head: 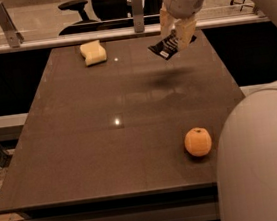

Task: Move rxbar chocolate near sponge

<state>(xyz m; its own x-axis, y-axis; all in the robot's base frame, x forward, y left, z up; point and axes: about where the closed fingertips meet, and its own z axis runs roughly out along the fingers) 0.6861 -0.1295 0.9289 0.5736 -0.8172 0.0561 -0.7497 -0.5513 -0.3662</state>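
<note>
The rxbar chocolate (166, 46), a flat black wrapper with white lettering, hangs tilted in my gripper (176, 33), above the table's far right part; its shadow lies on the tabletop below. My gripper is shut on the bar, its pale fingers (185, 32) on either side of it. The sponge (93, 52), a pale yellow block, lies at the table's far edge, left of centre, well to the left of the bar.
A round orange fruit (198, 142) sits on the dark table (81, 139) near the front right. My arm's white body (263, 162) fills the lower right. A rail with posts and office chairs stand behind the table.
</note>
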